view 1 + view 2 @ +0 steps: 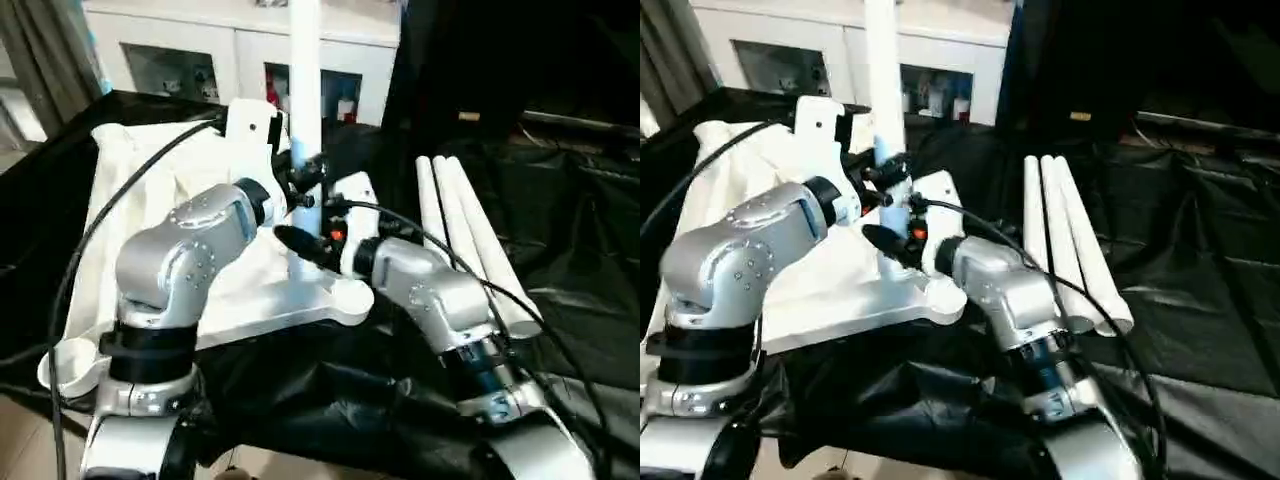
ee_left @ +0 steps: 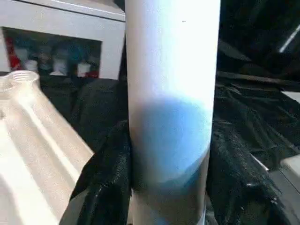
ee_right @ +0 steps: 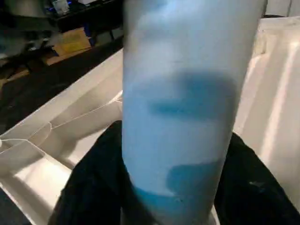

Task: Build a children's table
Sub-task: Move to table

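**A:** What surrounds the work area?

**B:** A white cabinet (image 1: 240, 60) with glass doors stands at the back, small colourful items blurred on its shelves. Crumpled black cloth (image 1: 560, 230) covers the counter in front of the cabinet.

**A:** Anything else?

**B:** Grey curtain (image 1: 45, 55) hangs beside the cabinet. Pale floor (image 1: 30, 440) shows below the cloth's near edge.

It looks like an indoor room arranged as a robot test space, more a lab or staged home corner than a real living room. The counter (image 1: 560, 330) is fully draped with black cloth (image 1: 1200, 300), and cables (image 1: 110, 215) run across it. Behind it stands a white cabinet (image 1: 240, 45) with glass doors and small colourful items on its shelves, and a grey curtain (image 1: 45, 50) hangs at the side.
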Robot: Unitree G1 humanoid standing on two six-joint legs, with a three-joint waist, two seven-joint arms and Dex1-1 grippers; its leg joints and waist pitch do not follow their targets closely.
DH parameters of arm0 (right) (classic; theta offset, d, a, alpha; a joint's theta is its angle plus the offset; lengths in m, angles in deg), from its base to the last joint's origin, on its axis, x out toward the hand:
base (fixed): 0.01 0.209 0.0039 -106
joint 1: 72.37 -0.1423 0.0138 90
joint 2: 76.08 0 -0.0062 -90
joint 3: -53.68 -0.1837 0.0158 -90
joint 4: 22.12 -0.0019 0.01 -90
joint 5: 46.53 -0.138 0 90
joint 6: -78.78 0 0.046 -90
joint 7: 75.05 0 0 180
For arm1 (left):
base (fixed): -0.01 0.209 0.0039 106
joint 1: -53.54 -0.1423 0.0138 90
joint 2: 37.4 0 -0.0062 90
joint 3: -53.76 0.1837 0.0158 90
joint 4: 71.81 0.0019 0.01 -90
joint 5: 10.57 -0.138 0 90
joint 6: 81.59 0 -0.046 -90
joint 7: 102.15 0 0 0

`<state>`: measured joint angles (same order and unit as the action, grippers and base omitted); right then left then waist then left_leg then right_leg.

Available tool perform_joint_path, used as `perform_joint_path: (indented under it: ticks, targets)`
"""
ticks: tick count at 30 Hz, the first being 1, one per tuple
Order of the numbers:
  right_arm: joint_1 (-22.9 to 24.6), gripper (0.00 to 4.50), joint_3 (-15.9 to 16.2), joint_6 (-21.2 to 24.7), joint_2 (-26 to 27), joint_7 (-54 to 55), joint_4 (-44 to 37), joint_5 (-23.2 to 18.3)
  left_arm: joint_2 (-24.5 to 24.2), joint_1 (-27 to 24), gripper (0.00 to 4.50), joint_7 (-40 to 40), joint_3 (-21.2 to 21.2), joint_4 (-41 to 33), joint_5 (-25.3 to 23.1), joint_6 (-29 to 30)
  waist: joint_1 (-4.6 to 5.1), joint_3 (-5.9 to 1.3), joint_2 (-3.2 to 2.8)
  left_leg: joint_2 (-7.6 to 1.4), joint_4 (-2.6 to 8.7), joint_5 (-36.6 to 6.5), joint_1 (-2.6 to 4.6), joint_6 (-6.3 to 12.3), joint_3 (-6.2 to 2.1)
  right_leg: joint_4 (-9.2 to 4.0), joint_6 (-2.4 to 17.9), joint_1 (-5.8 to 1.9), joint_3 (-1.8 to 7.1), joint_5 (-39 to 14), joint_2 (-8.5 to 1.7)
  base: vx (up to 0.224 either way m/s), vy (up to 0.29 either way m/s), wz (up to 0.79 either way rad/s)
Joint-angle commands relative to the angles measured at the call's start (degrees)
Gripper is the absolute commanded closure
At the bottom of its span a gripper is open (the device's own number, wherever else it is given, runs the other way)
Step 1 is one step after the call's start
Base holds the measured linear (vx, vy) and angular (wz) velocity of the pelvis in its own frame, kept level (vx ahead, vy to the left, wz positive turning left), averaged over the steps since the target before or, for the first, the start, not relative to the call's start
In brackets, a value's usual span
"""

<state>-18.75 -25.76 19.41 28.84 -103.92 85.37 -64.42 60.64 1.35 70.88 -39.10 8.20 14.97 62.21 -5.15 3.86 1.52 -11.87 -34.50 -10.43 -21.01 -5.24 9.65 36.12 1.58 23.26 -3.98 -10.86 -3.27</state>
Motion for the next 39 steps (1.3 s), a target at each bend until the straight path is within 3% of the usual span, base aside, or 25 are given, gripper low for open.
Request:
perform_joint_path:
  ticks: [1, 3, 5, 7, 10, 12, 13, 15, 16, 17, 20, 21, 22, 24, 27, 29, 33, 37, 39]
  targets:
    - [-1.07, 2.5, -1.24, -0.81, -0.49, -0.11, 1.2, -0.04, 0.41, -0.59, 2.62, 0.94, -0.29, -1.72, 0.33, 1.15, 0.08, -4.44, -0.01, -0.85, 3.48, -5.5, 0.11, -0.71, -0.01, -3.9, 7.93, -3.62, 2.92, -7.2, -3.86, 0.0, 0.0, 0.0]
    - [-1.14, 2.53, -1.75, -0.9, -0.78, -1.51, 1.12, -0.87, 0.89, -0.65, 2.62, 0.92, -1.17, -2.08, 0.83, 1.41, 0.07, -4.48, 0.04, -0.89, 3.5, -5.86, 0.2, -0.86, -0.06, -3.97, 7.47, -3.57, 2.91, -7.71, -3.89, 0.0, 0.0, 0.0]
    - [-0.63, 2.54, -2.44, -0.51, -1.6, -5.15, -0.69, -2.98, 0.38, -0.51, 2.06, -0.69, -1.78, -2.39, 2.08, 2.29, 0.06, -4.5, 0.11, -0.86, 3.49, -5.63, 0.14, -0.8, -0.09, -3.88, 7.42, -3.59, 2.92, -7.06, -3.85, 0.0, 0.0, 0.0]
    - [-0.3, 2.54, -2.62, -0.17, -2.01, -6.82, -1.76, -3.97, 0.61, -0.42, 1.92, -0.94, -2.57, -2.23, 2.83, 2.38, -0.02, -4.52, 0.13, -0.76, 3.39, -5.7, 0.15, -0.43, -0.02, -3.88, 7.64, -3.67, 2.94, -6.32, -3.83, 0.0, 0.0, 0.0]
    - [1.99, 2.56, -2.86, 3.56, -5.47, -17.07, -8.63, -10.44, 0.16, 0.05, 1.79, -6.16, -6.23, -0.12, 8.38, 1.95, -0.47, -4.6, -0.02, -0.53, 3.19, -4.42, 0.09, 1.01, 0.02, -3.89, 8.17, -4.02, 2.94, -4.12, -3.73, 0.0, 0.0, 0.0]
    - [2.5, 2.56, -2.75, 4.54, -6.33, -19.04, -9.97, -11.66, 0.06, 0.09, 1.77, -7.67, -6.81, 0.22, 9.41, 1.64, -0.37, -4.6, 0.08, -0.69, 3.29, -3.81, -0.1, 1.29, -0.1, -3.68, 8.7, -3.99, 2.88, -2.98, -3.67, 0.0, 0.0, 0.0]
    - [3.8, 2.56, -2.23, 6.58, -8.87, -23.4, -13.1, -14.12, -0.69, 0.1, 1.77, -12.09, -8.41, 1.32, 12.95, 2.42, -0.4, -4.54, 0.01, -0.55, 3.21, -4.05, -0.02, 1.47, 0.03, -3.87, 9.2, -3.91, 2.83, -3.84, -3.68, 0.0, 0.0, 0.0]
    - [4.93, 2.56, -2.11, 8.41, -11.12, -27.04, -15.51, -16.4, -2.72, -0.13, 1.77, -17.03, -8.07, 2.16, 14.23, 2.03, -0.57, -4.55, -0.07, -0.58, 3.26, -4.63, 0.09, 1.61, -0.01, -4.09, 8.96, -3.98, 2.85, -5.38, -3.77, 0.0, 0.0, 0.0]
    - [5.34, 2.56, -2.23, 8.95, -11.92, -28.16, -16.22, -17.21, -3.34, -0.16, 1.77, -19.17, -8.29, 2.61, 15.64, 2.76, -0.63, -4.55, -0.5, -0.67, 3.28, -4.81, 0.18, 1.57, -0.07, -3.96, 8.95, -3.82, 2.87, -5.83, -3.71, 0.0, 0.0, 0.0]
    - [5.34, 2.56, -2.23, 8.95, -11.92, -28.16, -16.22, -17.21, -3.34, -0.16, 1.77, -19.17, -8.29, 2.61, 15.64, 2.76, -0.56, -4.47, -0.36, -0.61, 3.29, -5.26, 0.19, 1.53, -0.03, -4.19, 8.79, -3.71, 2.81, -6.62, -3.66, 0.0, 0.0, 0.0]
    - [6.84, 2.56, -2.74, 11.53, -14.65, -31.72, -18.82, -20.43, -5.91, 0.37, 1.77, -27.09, -8.3, 4.41, 19.65, 4.03, -0.54, -4.59, -0.7, -0.74, 3.36, -6.3, 0.31, 0.57, -0.14, -4.29, 8.85, -3.76, 2.81, -8.98, -3.82, 0.0, 0.0, 0.0]
    - [7.04, 2.56, -2.78, 11.81, -14.99, -32.09, -19.23, -20.76, -6.33, 0.63, 1.77, -28.06, -8.07, 4.71, 19.81, 4.0, -0.56, -4.52, -1.03, -0.62, 3.36, -6.26, 0.3, 0.71, -0.18, -4.44, 8.9, -3.7, 2.75, -8.82, -3.74, 0.0, 0.0, 0.0]
    - [7.18, 2.56, -2.85, 12.03, -15.2, -32.21, -19.57, -20.92, -6.6, 0.85, 1.94, -28.35, -7.89, 4.97, 19.95, 3.93, -0.45, -4.56, -0.75, -0.72, 3.41, -6.45, 0.31, 0.61, -0.18, -4.33, 9.28, -3.71, 2.74, -8.05, -3.68, 0.0, 0.0, 0.0]
    - [7.58, 2.56, -3.36, 12.58, -15.33, -31.92, -20.34, -21.35, -6.24, 2.08, 2.11, -27.61, -8.19, 6.51, 20.47, 3.96, -0.42, -4.54, -1.28, -0.75, 3.4, -7.24, 0.43, 0.08, -0.2, -4.37, 9.73, -3.61, 2.71, -8.17, -3.69, 0.0, 0.0, 0.0]
    - [8.08, 2.56, -3.75, 12.94, -15.13, -31.21, -21.17, -22.04, -5.38, 2.82, 2.17, -26.97, -8.26, 7.71, 20.71, 3.54, -0.53, -4.55, -1.07, -0.69, 3.36, -7.93, 0.43, -0.1, -0.16, -4.41, 10.22, -3.75, 2.73, -8.14, -3.7, 0.0, 0.0, 0.0]
    - [8.35, 2.56, -3.69, 13.48, -15.2, -31.05, -21.89, -22.61, -5.44, 2.98, 2.51, -27.41, -7.91, 8.44, 20.89, 3.32, -0.64, -4.6, -1.02, -0.69, 3.39, -7.75, 0.35, -0.19, -0.22, -4.43, 9.69, -3.88, 2.67, -8.84, -3.73, 0.0, 0.0, 0.0]
    - [8.36, 2.57, -3.41, 13.49, -15.07, -30.83, -22.25, -22.53, -5.74, 3.13, 2.56, -28.08, -7.57, 8.99, 20.77, 2.71, -0.8, -4.68, -0.82, -0.71, 3.36, -6.86, 0.27, -0.1, -0.19, -4.37, 9.57, -3.9, 2.69, -8.12, -3.76, 0.0, 0.0, 0.0]
    - [7.25, 2.57, -2.29, 10.94, -14.36, -28.36, -20.21, -18.53, -7.01, 3.4, 2.66, -29.66, -6.48, 9.05, 20.57, 2.18, -0.85, -4.59, -0.71, -0.73, 3.45, -6.86, 0.23, -0.37, -0.22, -4.38, 9.04, -3.82, 2.67, -9.57, -3.87, 0.0, 0.0, 0.0]
    - [6.7, 2.01, -2.32, 11.56, -14.18, -28.04, -19.21, -18.52, -7.5, 3.4, 2.67, -30.55, -6.02, 9.05, 20.4, 1.87, -0.79, -4.57, -0.73, -0.67, 3.51, -6.93, 0.26, -0.42, -0.22, -4.46, 8.66, -3.81, 2.66, -10.3, -3.83, 0.0, 0.0, 0.0]
